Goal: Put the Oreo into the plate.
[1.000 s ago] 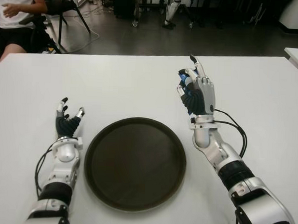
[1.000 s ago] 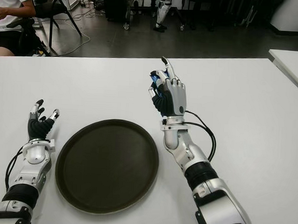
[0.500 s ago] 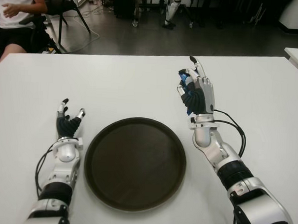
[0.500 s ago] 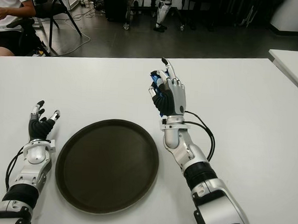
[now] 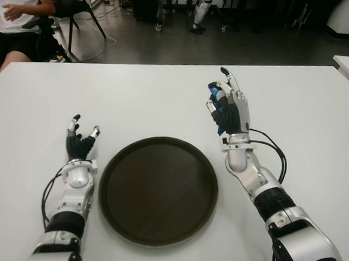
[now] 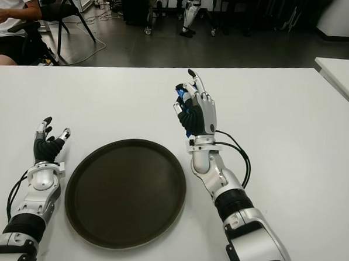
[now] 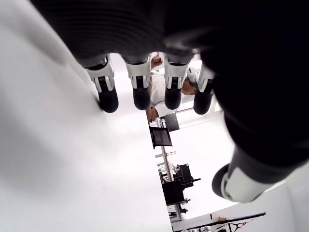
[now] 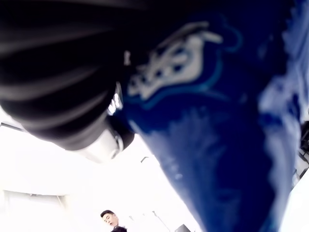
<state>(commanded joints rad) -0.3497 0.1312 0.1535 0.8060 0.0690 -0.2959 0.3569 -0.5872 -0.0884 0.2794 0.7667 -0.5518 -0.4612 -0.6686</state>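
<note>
The right robot hand (image 5: 227,107), clenched around the blue Oreo packet (image 8: 212,145), has barely drifted, still raised beside the round dark-brown plate (image 5: 158,189) on the white counter (image 5: 135,99). Delivery remains undone. The left robot hand (image 5: 80,143), fingers relaxed, shows left of the plate.

From my remote station, the only marking I can find is a white logo with a pale outline on the blue Oreo packet (image 8: 212,121), clamped in the right hand (image 5: 228,104) and filling the right wrist view. Its letters are too blurred for me to read. I can read no other text, number or sign anywhere.
</note>
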